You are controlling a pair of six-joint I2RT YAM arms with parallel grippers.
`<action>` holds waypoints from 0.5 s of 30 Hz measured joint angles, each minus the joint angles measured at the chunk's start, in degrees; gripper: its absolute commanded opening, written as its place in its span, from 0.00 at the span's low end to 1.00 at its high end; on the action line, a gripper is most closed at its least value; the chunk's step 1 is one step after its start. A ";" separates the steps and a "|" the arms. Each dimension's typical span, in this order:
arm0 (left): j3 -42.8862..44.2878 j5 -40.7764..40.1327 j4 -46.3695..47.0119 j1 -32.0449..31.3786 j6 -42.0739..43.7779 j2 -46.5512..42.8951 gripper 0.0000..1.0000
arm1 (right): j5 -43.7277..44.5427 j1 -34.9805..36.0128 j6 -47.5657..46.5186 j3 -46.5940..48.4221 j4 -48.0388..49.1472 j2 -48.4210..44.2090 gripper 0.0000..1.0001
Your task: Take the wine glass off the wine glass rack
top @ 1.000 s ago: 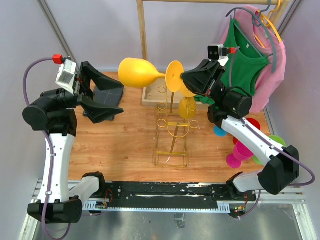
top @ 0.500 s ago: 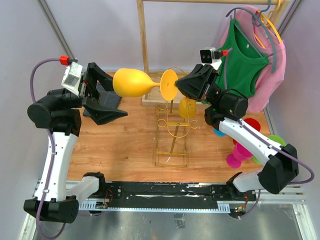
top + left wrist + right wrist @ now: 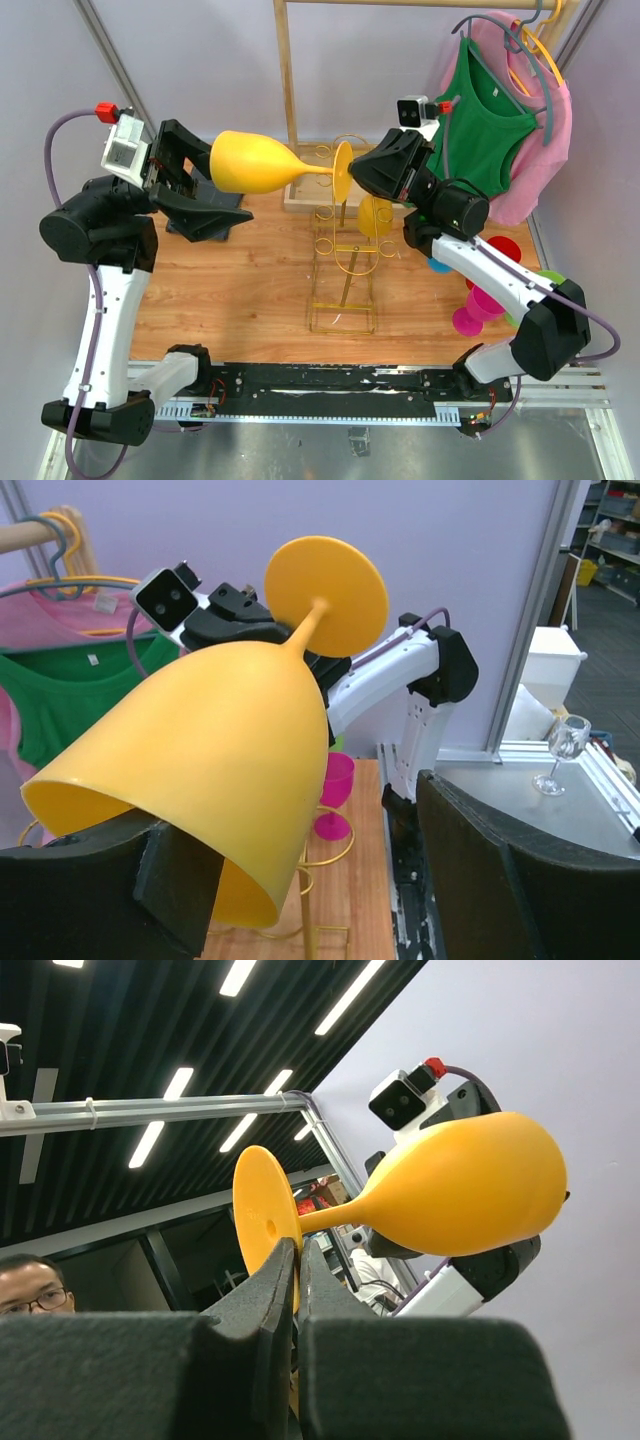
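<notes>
Clear above the gold wine glass rack (image 3: pixel 346 286), the yellow wine glass (image 3: pixel 255 163), foot pinched in the right end effector (image 3: pixel 352 178), has swung left into the wide-spread left end effector (image 3: pixel 222 190), so handover looks close.

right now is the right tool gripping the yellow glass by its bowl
No, the right tool pinches the round foot of the glass.

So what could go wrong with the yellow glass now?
The right claw pinches only the thin edge of the foot of the yellow wine glass, so it could slip or tilt. The left claw is open with one finger inside the round bowl and one outside; if the right lets go too soon, the glass may fall by the wine glass rack.
</notes>
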 measured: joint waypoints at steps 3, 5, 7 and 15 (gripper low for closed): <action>0.26 -0.76 0.00 0.00 -0.61 -0.11 0.66 | 0.02 -0.02 0.00 0.63 0.63 1.18 0.01; 0.26 -1.05 -0.02 0.02 -1.20 -0.26 0.59 | 0.04 -0.02 0.00 1.44 1.05 2.19 0.01; 0.26 -1.38 -0.11 0.00 -1.66 -0.46 0.48 | 0.07 -0.02 0.02 2.23 1.38 3.10 0.01; 0.28 -1.62 -1.01 -0.02 -2.89 -1.38 0.06 | 0.00 -0.02 0.42 6.84 1.49 7.28 0.01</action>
